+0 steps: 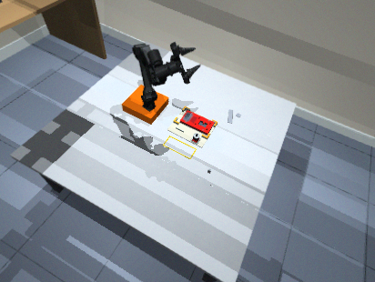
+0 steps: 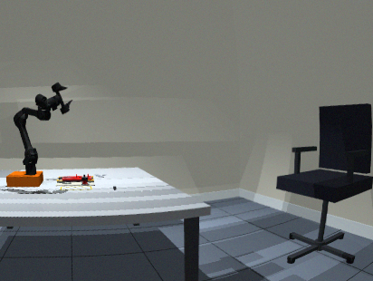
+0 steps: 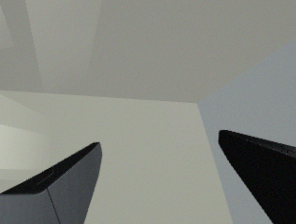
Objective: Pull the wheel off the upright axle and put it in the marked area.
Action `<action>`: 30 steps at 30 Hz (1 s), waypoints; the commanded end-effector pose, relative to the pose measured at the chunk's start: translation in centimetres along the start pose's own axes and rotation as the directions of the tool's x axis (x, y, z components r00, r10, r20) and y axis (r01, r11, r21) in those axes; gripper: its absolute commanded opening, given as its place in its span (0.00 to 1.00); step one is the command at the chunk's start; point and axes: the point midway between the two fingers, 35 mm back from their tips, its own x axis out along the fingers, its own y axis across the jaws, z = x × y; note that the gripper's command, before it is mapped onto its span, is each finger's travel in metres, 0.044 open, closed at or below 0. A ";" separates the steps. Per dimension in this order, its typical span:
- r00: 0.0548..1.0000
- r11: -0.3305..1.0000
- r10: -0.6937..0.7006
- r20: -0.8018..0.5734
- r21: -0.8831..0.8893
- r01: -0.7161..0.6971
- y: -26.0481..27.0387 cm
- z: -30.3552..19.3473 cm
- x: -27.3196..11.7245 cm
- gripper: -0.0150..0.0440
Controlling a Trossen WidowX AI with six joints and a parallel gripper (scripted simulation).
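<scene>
Gripper (image 1: 186,61) raised high above table's far-left corner, fingers spread wide, grasping nothing, aimed at wall. Orange base (image 1: 145,107) below it. Marked area (image 1: 180,147) toward table centre, unoccupied. Wheel (image 1: 196,136) just right of it, on axle. Risk: long descent from this height, off-centre approach could jam wheel. No legible writing.

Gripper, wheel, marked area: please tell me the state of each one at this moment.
Gripper: open, raised high above the table, holding nothing.
Wheel: on its axle at the board's edge, not yet pulled off.
Marked area: yellow outline on the table, nothing inside.
</scene>
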 end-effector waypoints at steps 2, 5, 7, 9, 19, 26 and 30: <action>1.000 0.999 -0.004 -0.019 0.054 0.005 0.2 -0.8 0.2 0.84; 0.994 0.960 -0.003 -0.106 0.277 0.032 1.6 -4.1 1.1 0.76; 0.985 0.904 0.020 -0.171 0.423 0.055 3.1 -6.4 1.7 0.76; 0.971 0.829 0.060 -0.232 0.553 0.081 4.9 -8.4 2.2 0.76; 0.830 0.393 0.394 -0.395 0.889 0.237 16.1 -13.9 3.1 0.76; 0.665 0.152 0.650 -0.367 0.920 0.360 23.9 -13.9 2.3 0.76; 0.532 0.048 0.791 -0.303 0.897 0.438 28.2 -12.6 1.3 0.76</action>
